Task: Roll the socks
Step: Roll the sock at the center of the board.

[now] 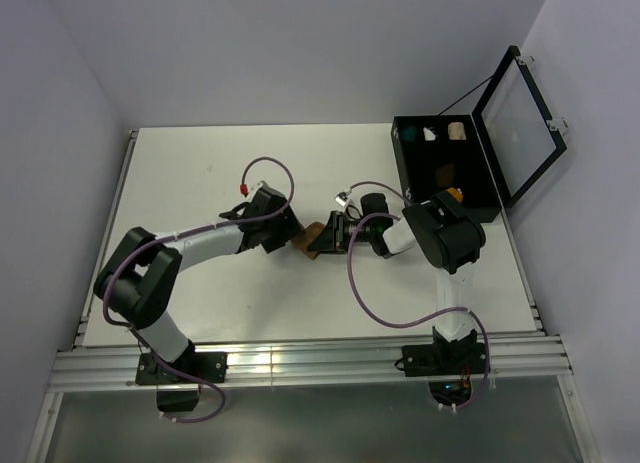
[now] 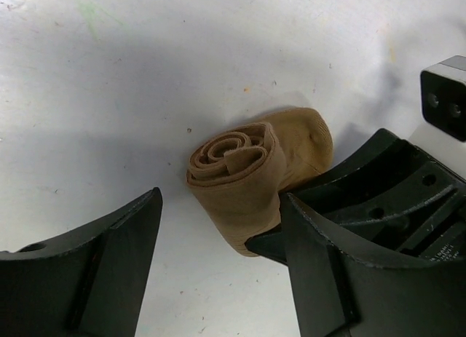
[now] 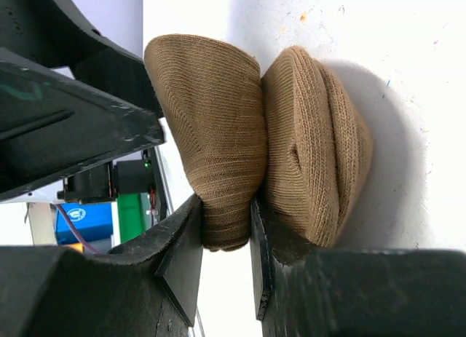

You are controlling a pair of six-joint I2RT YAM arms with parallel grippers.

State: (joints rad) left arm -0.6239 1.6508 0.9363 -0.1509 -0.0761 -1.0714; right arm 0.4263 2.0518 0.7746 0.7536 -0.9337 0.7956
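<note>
R gripper (image 3: 224, 231) nearly closed, pinching a fold of tan sock (image 3: 218, 119). L gripper (image 2: 220, 206) wide open, straddling the rolled end w/o clamping. Sock lies mid-table (image 2: 109, 97) btw both arms.

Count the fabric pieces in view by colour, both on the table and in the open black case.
tan sock: 1
dark brown sock: 1
orange sock: 1
teal bundle: 1
white bundle: 1
cream bundle: 1
Total: 6
</note>
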